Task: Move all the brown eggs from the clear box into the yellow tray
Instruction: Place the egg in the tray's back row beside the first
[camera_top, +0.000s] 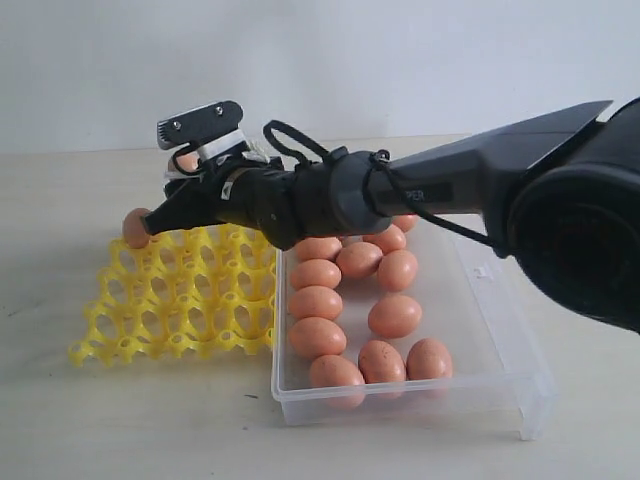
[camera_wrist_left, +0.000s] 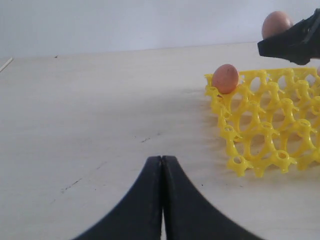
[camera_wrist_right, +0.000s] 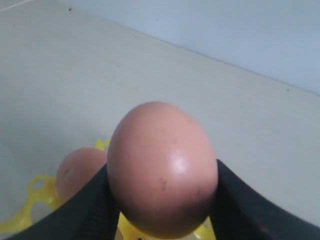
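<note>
Pale wooden tabletop (camera_top: 150, 420), faint scuff marks (camera_wrist_left: 145, 140); plain white wall (camera_top: 400, 60) behind.

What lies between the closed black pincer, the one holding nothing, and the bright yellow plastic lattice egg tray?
Nothing. In the left wrist view, only bare pale tabletop lies between the shut left gripper and the yellow tray.

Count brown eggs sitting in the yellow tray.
1: a brown oval egg in a corner cup of the yellow plastic lattice tray. A second brown egg is gripped in the right end effector above it. The arm may hide more.
</note>
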